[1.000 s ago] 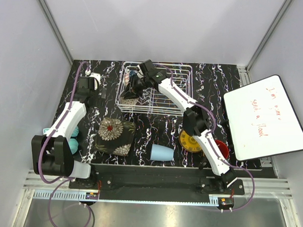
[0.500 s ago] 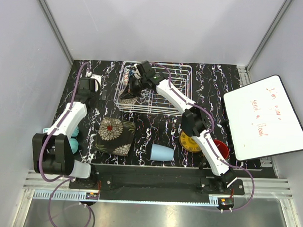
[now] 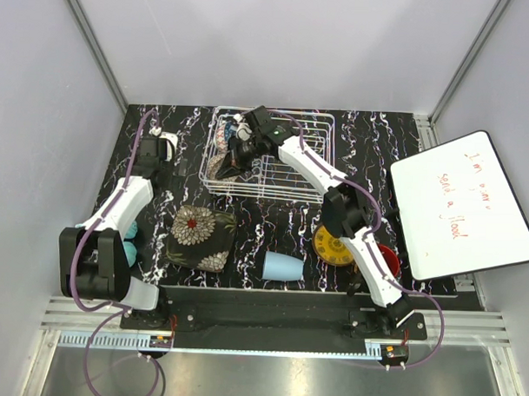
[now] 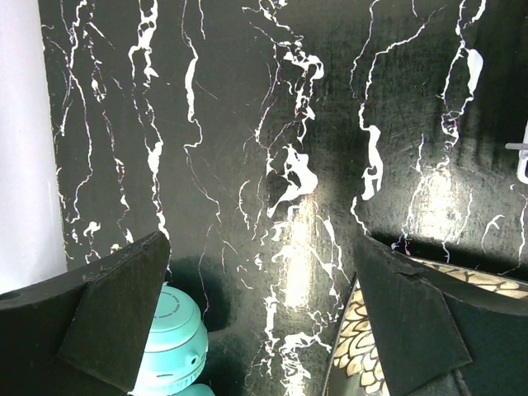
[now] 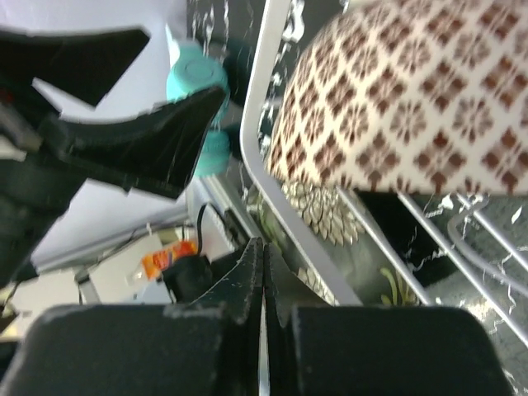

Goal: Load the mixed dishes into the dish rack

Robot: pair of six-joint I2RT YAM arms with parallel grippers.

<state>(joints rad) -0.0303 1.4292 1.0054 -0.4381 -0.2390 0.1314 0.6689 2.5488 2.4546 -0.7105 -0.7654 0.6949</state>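
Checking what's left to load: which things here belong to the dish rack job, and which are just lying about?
For the job: dish rack, beige patterned bowl inside it, black square floral plate, light-blue cup, yellow ornate round plate, red-inside mug.
Lying about: teal rounded items, whiteboard with red writing.

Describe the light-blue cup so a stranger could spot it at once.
Start at the white wire dish rack at the back of the black marbled table, then come toward the near edge. The light-blue cup lies on its side between the black square floral plate and the yellow ornate round plate. It alone is plain; both neighbours are patterned.
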